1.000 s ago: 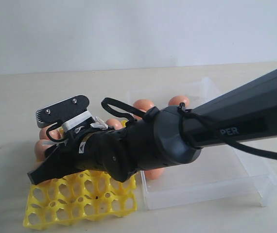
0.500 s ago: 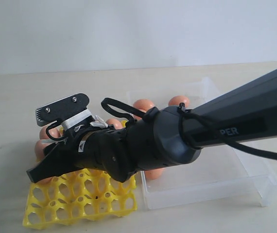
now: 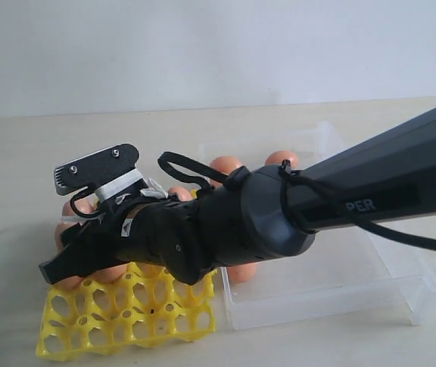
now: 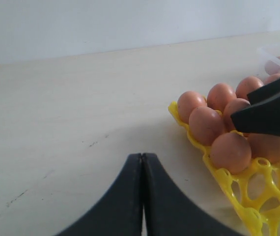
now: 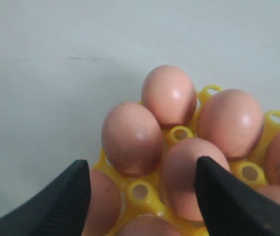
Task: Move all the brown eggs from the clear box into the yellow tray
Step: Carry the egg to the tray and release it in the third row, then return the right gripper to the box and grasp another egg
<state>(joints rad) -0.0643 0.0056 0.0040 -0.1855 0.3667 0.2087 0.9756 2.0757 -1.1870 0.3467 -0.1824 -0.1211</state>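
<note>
Left wrist view has the left tool [image 4: 141, 160] pressed shut with nothing between its fingers, poised over the bare pale surface [image 4: 71, 98]. Ahead of its tips and off to one side stands the yellow tray [image 4: 228, 189], bright plastic with open round cups. The brown eggs [image 4: 206, 125] in it are smooth, matte, orange-brown ovals, one to a cup, packed side by side.

In the exterior view the right tool [image 3: 50, 223] hangs over the filled rows of the tray [image 3: 126, 321], spread wide, with one finger high above the eggs [image 3: 73, 206] and the other low across them. The tray's cups under the tool's wrist are open.

Right wrist view agrees. The fingers [image 5: 61, 201] of the right tool [image 5: 141, 167] stand well apart and grip nothing. One egg [image 5: 191, 177] sits in its cup below the gap, and a clear space shows between it and one finger.

Behind this tool, under its black arm [image 3: 371, 191], the clear box [image 3: 340, 283] sits just beside the tray, transparent with low walls. Two eggs show at its far side, and another peeps out beneath the arm.

Compared with a second ago, the right tool's fingers have parted further and the upper one stands a little higher. More egg now shows beneath the lower finger. The tray, the box and the eggs in the box lie as before.
</note>
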